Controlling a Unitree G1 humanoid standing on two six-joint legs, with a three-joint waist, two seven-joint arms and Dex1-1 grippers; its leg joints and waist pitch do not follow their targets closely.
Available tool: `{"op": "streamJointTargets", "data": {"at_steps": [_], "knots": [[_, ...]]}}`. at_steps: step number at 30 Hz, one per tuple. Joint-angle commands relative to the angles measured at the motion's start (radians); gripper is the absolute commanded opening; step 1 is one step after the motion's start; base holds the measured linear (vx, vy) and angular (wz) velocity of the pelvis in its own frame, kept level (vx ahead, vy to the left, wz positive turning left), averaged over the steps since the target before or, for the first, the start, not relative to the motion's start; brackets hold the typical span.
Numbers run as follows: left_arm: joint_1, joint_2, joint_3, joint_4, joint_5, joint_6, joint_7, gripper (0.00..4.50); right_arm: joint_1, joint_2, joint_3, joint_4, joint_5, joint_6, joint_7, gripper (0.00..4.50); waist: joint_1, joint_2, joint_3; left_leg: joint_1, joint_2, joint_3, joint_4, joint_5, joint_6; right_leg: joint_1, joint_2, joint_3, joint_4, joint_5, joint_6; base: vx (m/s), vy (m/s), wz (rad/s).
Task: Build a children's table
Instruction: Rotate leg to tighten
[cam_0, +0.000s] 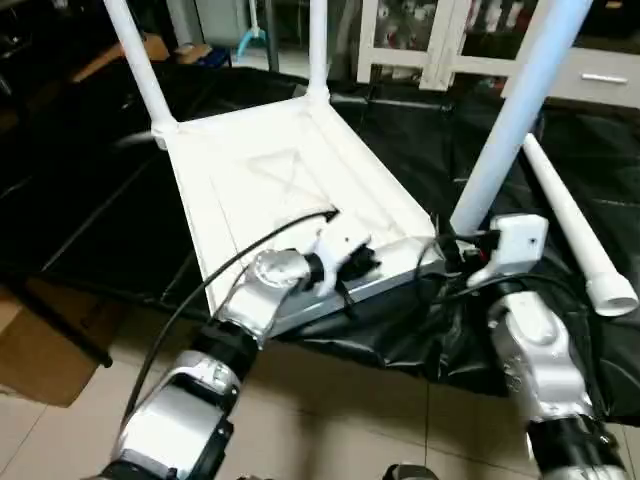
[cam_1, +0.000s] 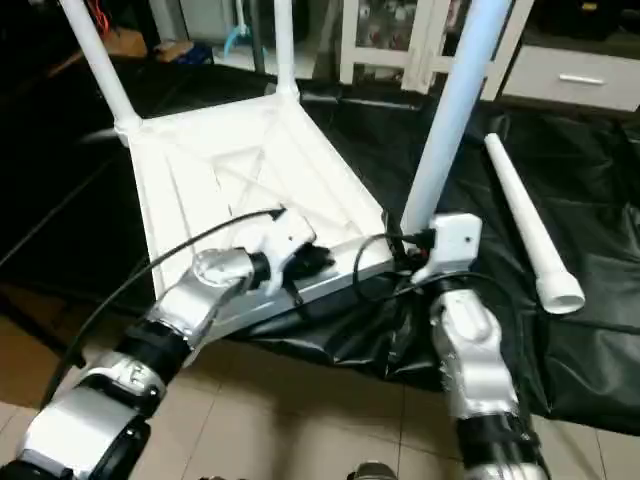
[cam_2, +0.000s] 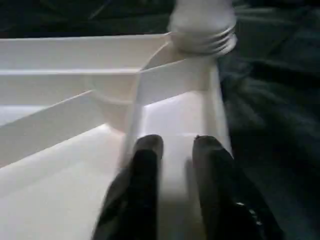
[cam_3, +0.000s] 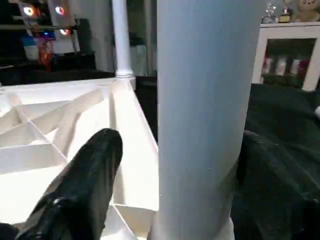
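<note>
Left hand (cam_2: 175, 150): fingers slightly parted, holding nothing, over the table top (cam_0: 260, 170).
Right hand (cam_3: 175, 165): spread around the leg (cam_0: 510, 130).
Risk: a bump could tilt the leg in its socket.

we see a white table top (cam_0: 262, 180) with an x-ribbed underside, white legs (cam_0: 520, 115) and one loose white leg (cam_0: 575, 225) on a black sheet (cam_0: 90, 190). our forearms (cam_0: 535, 365) are silver, the gripper fingers (cam_2: 145, 170) black, the floor (cam_0: 330, 420) beige tile.
</note>
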Motion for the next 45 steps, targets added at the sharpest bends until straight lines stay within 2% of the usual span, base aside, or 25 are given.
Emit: {"op": "streamJointTargets", "data": {"at_steps": [1,2,3,4,5,6,7,8,9,10,11,12,14,16,18,21,26,30,31,32,37,41,45], "knots": [[-0.011,-0.008,-0.007,-0.017,-0.019,0.037,-0.038,1.50,0.023,-0.025,-0.017,-0.088,0.033,0.041,0.036,3.96,0.010,-0.018,-0.082,0.044,0.070,-0.032,-0.068,-0.015,0.249,0.049,-0.002,0.015,-0.028,-0.044,-0.230,0.000,0.000,0.00],[-0.013,-0.011,-0.007,-0.019,-0.021,0.044,-0.043,1.62,0.032,-0.035,-0.023,-0.108,0.041,0.053,0.042,4.01,0.012,-0.022,-0.079,0.042,0.071,-0.031,-0.073,-0.054,0.233,0.050,-0.001,0.017,-0.033,-0.079,-0.225,0.000,0.000,0.00],[-0.015,-0.017,-0.004,-0.020,-0.026,0.055,-0.046,1.67,0.040,-0.046,-0.030,-0.123,0.050,0.064,0.047,4.05,0.018,-0.022,-0.075,0.044,0.072,-0.031,-0.080,-0.136,0.193,0.045,0.003,0.019,-0.038,-0.145,-0.219,0.000,0.000,0.00],[-0.021,-0.022,-0.005,-0.018,-0.027,0.062,-0.053,1.68,0.057,-0.071,-0.033,-0.151,0.068,0.102,0.069,4.13,0.021,-0.009,-0.071,0.049,0.072,-0.032,-0.089,-0.218,0.147,0.043,0.004,0.021,-0.043,-0.204,-0.207,-0.052,0.004,0.01],[-0.021,-0.022,-0.005,-0.018,-0.027,0.062,-0.053,1.74,0.057,-0.071,-0.033,-0.151,0.068,0.102,0.069,4.26,0.021,-0.018,-0.066,0.053,0.073,-0.031,-0.096,-0.297,0.103,0.038,0.008,0.024,-0.052,-0.256,-0.193,-0.052,0.004,0.01],[-0.026,-0.027,-0.004,-0.012,-0.026,0.063,-0.057,2.01,0.074,-0.095,-0.031,-0.178,0.094,0.143,0.101,4.41,0.020,-0.019,-0.064,0.055,0.072,-0.029,-0.100,-0.338,0.082,0.036,0.010,0.026,-0.056,-0.286,-0.188,0.000,0.000,0.00],[-0.027,-0.028,-0.003,-0.010,-0.025,0.064,-0.060,2.01,0.079,-0.102,-0.030,-0.186,0.102,0.156,0.112,4.41,0.021,-0.017,-0.060,0.061,0.072,-0.030,-0.106,-0.413,0.038,0.031,0.010,0.028,-0.063,-0.346,-0.172,0.000,0.000,0.00],[-0.031,-0.029,-0.006,-0.007,-0.021,0.062,-0.065,2.08,0.093,-0.122,-0.027,-0.201,0.112,0.176,0.138,4.43,0.020,-0.017,-0.060,0.064,0.073,-0.031,-0.108,-0.440,0.018,0.028,0.009,0.029,-0.064,-0.361,-0.166,0.000,0.000,0.00],[-0.038,-0.032,-0.012,-0.001,-0.012,0.057,-0.060,2.13,0.122,-0.161,-0.034,-0.232,0.132,0.218,0.186,4.43,0.018,-0.018,-0.060,0.061,0.072,-0.034,-0.111,-0.476,-0.005,0.031,0.009,0.030,-0.066,-0.378,-0.151,0.000,0.000,0.00],[-0.038,-0.032,-0.012,-0.001,-0.012,0.057,-0.060,2.25,0.122,-0.161,-0.034,-0.232,0.132,0.218,0.186,4.43,0.018,-0.019,-0.059,0.059,0.072,-0.035,-0.112,-0.486,-0.012,0.033,0.009,0.031,-0.067,-0.382,-0.143,0.000,0.000,0.00],[-0.042,-0.034,-0.014,0.003,-0.011,0.059,-0.059,2.25,0.136,-0.182,-0.042,-0.246,0.138,0.238,0.206,4.43,0.013,-0.020,-0.061,0.052,0.069,-0.038,-0.114,-0.486,-0.018,0.035,0.005,0.033,-0.067,-0.381,-0.130,0.000,0.000,0.00],[-0.047,-0.039,-0.014,0.007,-0.015,0.067,-0.063,2.25,0.146,-0.204,-0.050,-0.255,0.145,0.260,0.223,4.43,0.011,-0.020,-0.061,0.048,0.069,-0.040,-0.115,-0.485,-0.017,0.037,0.004,0.033,-0.068,-0.383,-0.125,0.000,0.000,0.00],[-0.052,-0.046,-0.012,0.011,-0.020,0.076,-0.067,2.25,0.152,-0.222,-0.056,-0.261,0.155,0.281,0.237,4.43,0.004,-0.021,-0.061,0.049,0.068,-0.040,-0.114,-0.488,-0.016,0.033,0.003,0.033,-0.072,-0.391,-0.119,0.000,0.000,0.00],[-0.056,-0.049,-0.017,0.017,-0.013,0.070,-0.067,2.25,0.157,-0.236,-0.058,-0.265,0.162,0.292,0.253,4.43,-0.006,-0.023,-0.060,0.044,0.066,-0.041,-0.113,-0.489,-0.010,0.033,0.002,0.033,-0.075,-0.414,-0.113,0.000,0.000,0.00],[-0.069,-0.058,-0.030,0.047,0.011,0.053,-0.055,2.25,0.168,-0.270,-0.058,-0.264,0.156,0.304,0.279,4.43,-0.010,-0.020,-0.060,0.045,0.065,-0.042,-0.113,-0.491,-0.008,0.031,0.001,0.032,-0.079,-0.427,-0.106,0.000,0.000,0.00],[-0.081,-0.067,-0.031,0.075,0.020,0.050,-0.035,2.25,0.171,-0.284,-0.064,-0.261,0.151,0.309,0.286,4.43,-0.013,-0.023,-0.061,0.046,0.065,-0.040,-0.113,-0.472,0.001,0.031,0.002,0.032,-0.082,-0.405,-0.107,0.000,0.000,0.00],[-0.104,-0.083,-0.028,0.130,0.020,0.106,-0.028,2.25,0.176,-0.300,-0.088,-0.271,0.162,0.338,0.298,4.43,-0.025,-0.023,-0.067,0.038,0.065,-0.037,-0.109,-0.394,0.050,0.039,0.000,0.033,-0.075,-0.306,-0.143,0.000,0.000,0.00],[-0.133,-0.087,-0.009,0.183,0.032,0.135,0.033,2.25,0.174,-0.305,-0.091,-0.275,0.154,0.340,0.302,4.43,-0.025,-0.022,-0.072,0.037,0.064,-0.033,-0.099,-0.317,0.100,0.045,-0.001,0.031,-0.068,-0.237,-0.165,0.000,0.000,0.00],[-0.133,-0.087,-0.009,0.183,0.032,0.135,0.033,2.25,0.174,-0.305,-0.091,-0.275,0.154,0.340,0.302,4.43,-0.025,-0.022,-0.072,0.037,0.064,-0.033,-0.099,-0.317,0.100,0.045,-0.001,0.031,-0.068,-0.237,-0.165,0.000,0.000,0.00],[-0.145,-0.087,0.004,0.204,0.032,0.131,0.053,2.25,0.173,-0.302,-0.094,-0.277,0.152,0.342,0.304,4.43,-0.023,-0.022,-0.074,0.039,0.065,-0.033,-0.097,-0.299,0.110,0.044,0.000,0.031,-0.066,-0.217,-0.172,0.000,0.000,0.00],[-0.154,-0.074,0.012,0.206,0.031,0.133,0.057,2.25,0.171,-0.299,-0.095,-0.277,0.143,0.343,0.309,4.43,-0.016,-0.022,-0.077,0.037,0.066,-0.030,-0.088,-0.209,0.163,0.050,-0.001,0.028,-0.056,-0.142,-0.198,0.000,0.000,0.00],[-0.156,-0.068,0.001,0.221,0.039,0.140,0.039,2.25,0.169,-0.299,-0.095,-0.274,0.138,0.338,0.311,4.43,-0.015,-0.023,-0.075,0.038,0.067,-0.030,-0.090,-0.232,0.160,0.049,0.000,0.027,-0.059,-0.181,-0.197,0.000,0.000,0.00],[-0.147,-0.067,-0.019,0.225,0.055,0.157,0.007,2.25,0.168,-0.298,-0.095,-0.270,0.134,0.334,0.314,4.43,-0.021,-0.022,-0.071,0.039,0.067,-0.033,-0.096,-0.290,0.124,0.047,0.000,0.026,-0.067,-0.258,-0.176,0.000,0.000,0.00]]}}
